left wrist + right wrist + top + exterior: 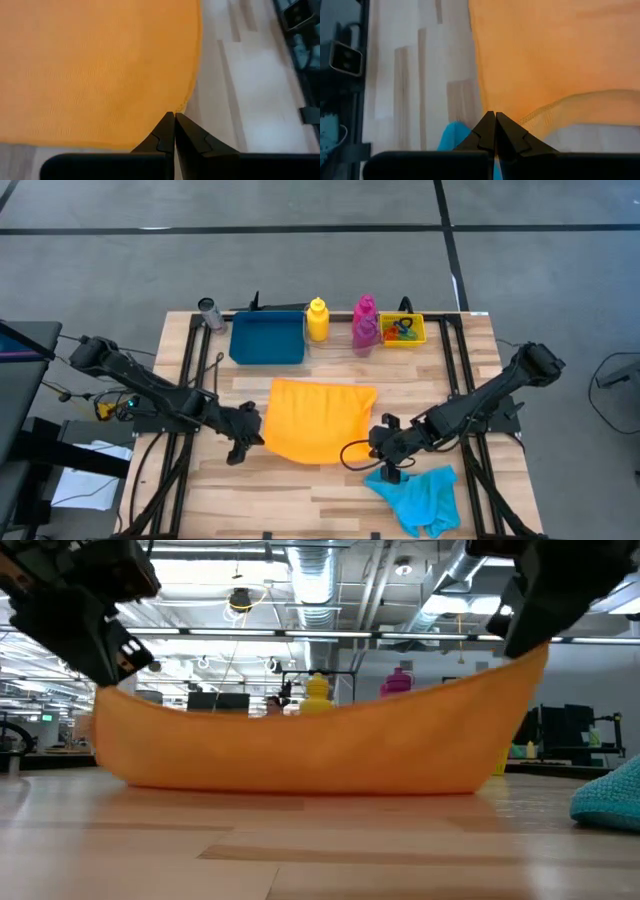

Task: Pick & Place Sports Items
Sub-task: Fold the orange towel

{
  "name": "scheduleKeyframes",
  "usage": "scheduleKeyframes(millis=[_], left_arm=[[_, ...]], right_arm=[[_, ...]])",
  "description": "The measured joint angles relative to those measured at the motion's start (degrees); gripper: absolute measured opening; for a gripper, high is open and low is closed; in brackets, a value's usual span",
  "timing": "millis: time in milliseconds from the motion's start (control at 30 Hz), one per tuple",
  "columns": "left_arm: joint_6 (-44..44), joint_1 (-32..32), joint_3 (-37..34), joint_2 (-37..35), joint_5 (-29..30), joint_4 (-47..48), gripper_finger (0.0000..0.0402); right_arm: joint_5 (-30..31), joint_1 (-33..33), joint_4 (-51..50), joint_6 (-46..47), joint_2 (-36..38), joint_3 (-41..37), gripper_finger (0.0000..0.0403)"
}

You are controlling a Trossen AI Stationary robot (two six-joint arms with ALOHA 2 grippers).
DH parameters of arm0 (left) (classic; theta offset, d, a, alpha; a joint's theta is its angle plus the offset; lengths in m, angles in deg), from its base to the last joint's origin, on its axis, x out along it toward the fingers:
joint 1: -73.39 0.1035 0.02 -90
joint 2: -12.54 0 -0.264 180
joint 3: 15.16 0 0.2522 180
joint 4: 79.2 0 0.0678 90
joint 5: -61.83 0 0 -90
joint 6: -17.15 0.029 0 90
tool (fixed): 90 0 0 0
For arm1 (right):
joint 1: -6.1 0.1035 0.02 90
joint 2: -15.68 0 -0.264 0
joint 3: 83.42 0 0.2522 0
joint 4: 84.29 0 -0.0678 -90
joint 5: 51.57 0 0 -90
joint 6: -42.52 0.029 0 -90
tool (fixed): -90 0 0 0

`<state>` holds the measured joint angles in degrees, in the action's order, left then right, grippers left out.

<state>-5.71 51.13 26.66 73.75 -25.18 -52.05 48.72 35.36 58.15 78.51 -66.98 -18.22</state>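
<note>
The orange cloth (320, 418) lies mid-table, its two near corners raised and its middle sagging onto the wood (300, 775). My left gripper (256, 438) is shut on its near left corner. My right gripper (380, 444) is shut on its near right corner. The cyan cloth (420, 495) lies crumpled on the table at the near right, beside my right gripper. The yellow bottle (317, 320) and the magenta bottle (365, 320) stand upright along the far edge. Small coloured rings (403, 330) lie in the yellow bin. My left gripper pinches the orange cloth's near left corner (179, 106) between its two fingers, slanting down from the table's left. That corner is lifted (118, 695) while the cloth's middle rests on the table. My right gripper pinches the orange cloth at its near right corner, by the hemmed edge (535, 119), slanting down from the table's right. That end is raised (525, 665), and the cloth hangs slack from it down to the table.
The blue tray (268, 338) stands at the far edge, left of the yellow bottle. The yellow bin (420, 330) stands at the far right. A small greyish bottle (210, 313) stands at the far left corner. Bare wood shows at the near left.
</note>
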Motion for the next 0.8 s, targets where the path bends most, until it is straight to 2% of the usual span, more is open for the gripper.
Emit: scheduleKeyframes(millis=[233, 400, 667, 800], left_arm=[[-0.14, 0.00, 0.02, 8.74, -2.54, -7.97, 0.0004], [-0.45, -0.20, 0.02, 13.73, -2.65, -14.61, 0.0024], [-9.37, -0.20, 0.02, 16.96, -3.23, -17.62, 0.0107], [-12.47, -0.49, 0.02, 16.98, -3.35, -17.59, 0.0158]], right_arm=[[-3.47, 0.00, 0.08, -1.27, -3.80, -0.03, 0.0005], [-3.89, -0.02, 0.73, -1.29, -4.28, -0.04, 0.0043], [-3.89, 0.00, 0.71, -1.22, -4.28, -0.04, 0.0132], [-3.89, -0.02, 0.67, 0.29, -4.28, -0.04, 0.0161]])
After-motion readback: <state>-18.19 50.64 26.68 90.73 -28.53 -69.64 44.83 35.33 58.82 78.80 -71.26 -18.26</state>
